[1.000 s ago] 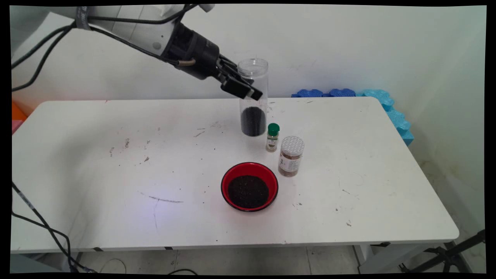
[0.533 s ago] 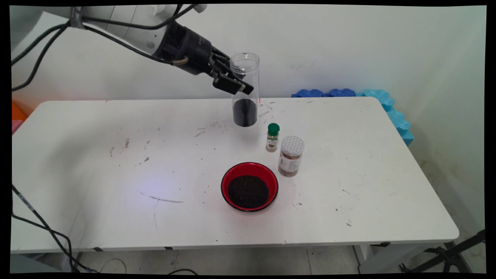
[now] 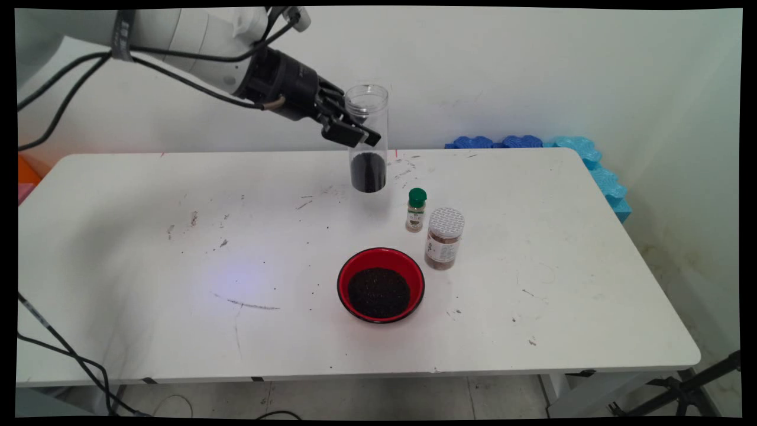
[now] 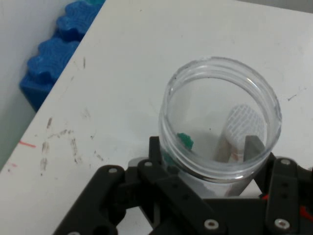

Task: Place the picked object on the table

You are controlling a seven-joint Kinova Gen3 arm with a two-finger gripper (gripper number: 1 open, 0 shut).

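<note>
Since the earlier frame the clear jar (image 3: 367,139) travels toward 9 o'clock in the main view at about the same height; its base, formerly close above the green-capped bottle, now hangs clear of the surface further left.

Nearest the camera sits the red bowl (image 3: 381,284), holding a dark granular fill. Just beyond it, toward 1 o'clock, stands the jar with the perforated white lid (image 3: 444,238), brown contents inside. Just beside that, at its 10 o'clock, stands the small green-capped bottle (image 3: 416,209). The two are close but apart.

Further back, the end effector (image 3: 349,127) pinches the clear jar above mid-height, fingers clamped on its wall. The jar's long axis is upright, mouth open at 12 o'clock, dark granules settled in its lower part. The arm reaches in from 10 o'clock.

Key relation: the red bowl lies at roughly 6 o'clock from the held jar, well apart from it and nearer the camera, with bare table between. The green-capped bottle lies at about 4 o'clock from the jar's base.

The hand view looks down the open mouth of the clear jar (image 4: 220,117), with the end effector (image 4: 208,164) closed round it. Blue foam (image 3: 591,163) lies past the table's far right corner.
</note>
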